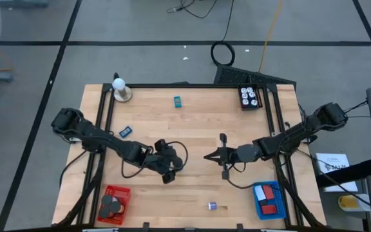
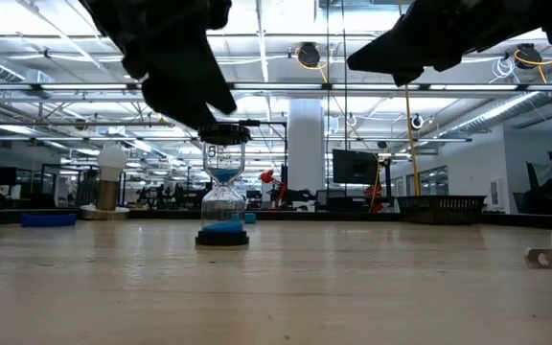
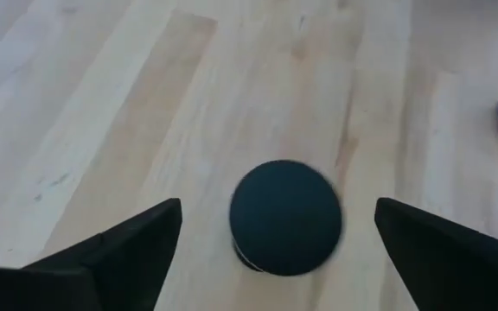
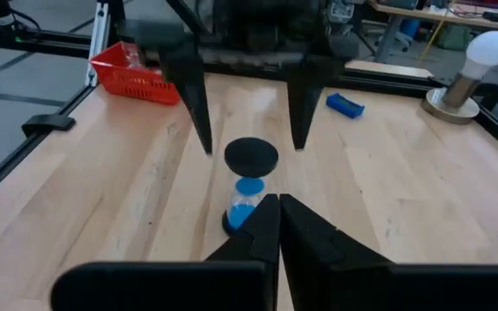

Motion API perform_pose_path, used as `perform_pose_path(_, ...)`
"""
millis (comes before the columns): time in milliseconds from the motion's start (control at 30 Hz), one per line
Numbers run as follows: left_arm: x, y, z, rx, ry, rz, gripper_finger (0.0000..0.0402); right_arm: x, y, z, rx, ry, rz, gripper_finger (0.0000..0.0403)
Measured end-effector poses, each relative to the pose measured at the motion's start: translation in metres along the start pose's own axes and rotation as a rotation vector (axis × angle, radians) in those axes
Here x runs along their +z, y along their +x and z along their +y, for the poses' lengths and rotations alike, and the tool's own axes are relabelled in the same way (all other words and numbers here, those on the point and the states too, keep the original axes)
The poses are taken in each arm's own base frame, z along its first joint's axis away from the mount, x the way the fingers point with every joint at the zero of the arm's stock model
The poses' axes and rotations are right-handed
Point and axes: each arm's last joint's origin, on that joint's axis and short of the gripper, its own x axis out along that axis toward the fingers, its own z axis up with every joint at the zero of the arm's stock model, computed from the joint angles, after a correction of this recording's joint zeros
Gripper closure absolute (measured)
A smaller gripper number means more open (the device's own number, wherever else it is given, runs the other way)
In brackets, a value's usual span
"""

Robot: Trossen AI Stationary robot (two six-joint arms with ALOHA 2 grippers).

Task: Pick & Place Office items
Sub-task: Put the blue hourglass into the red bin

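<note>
My left gripper (image 3: pixel 279 250) hangs with its fingers spread wide to either side of a small hourglass with black round caps and blue sand (image 4: pixel 247 192), which stands upright on the light wooden table (image 1: pixel 192 122), touching neither finger. My right gripper (image 4: pixel 278 226) faces it from just beside, its fingers pressed together and empty. Farther off sit the red mesh basket (image 1: pixel 114 202) and a blue block (image 4: pixel 344 105).
</note>
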Motion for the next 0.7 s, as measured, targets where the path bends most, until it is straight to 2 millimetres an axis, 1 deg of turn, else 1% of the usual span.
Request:
perform_pose_path(167, 0.0, 0.011, 0.0, 0.007, 0.022, -0.016, 0.0026, 0.001, 0.0, 0.0, -0.002, 0.001, -0.008, 0.0402)
perform_pose_path(367, -0.006, 0.026, 0.0, 0.029, 0.043, 0.013, 0.0023, 0.001, 0.0, 0.0, -0.002, -0.003, -0.013, 0.0402)
perform_pose_path(467, -0.008, 0.032, 0.002, 0.042, 0.046, 0.025, 0.003, 0.001, 0.0, 0.0, -0.002, -0.005, -0.013, 0.0402)
perform_pose_path(600, -0.006, 0.034, 0.005, 0.047, 0.059, 0.024, 0.006, 0.001, 0.0, 0.0, -0.002, -0.004, -0.014, 0.0402)
perform_pose_path(700, -0.006, 0.034, 0.006, 0.051, 0.055, 0.024, 0.0098, 0.001, 0.0, 0.0, -0.002, -0.004, -0.013, 0.0402)
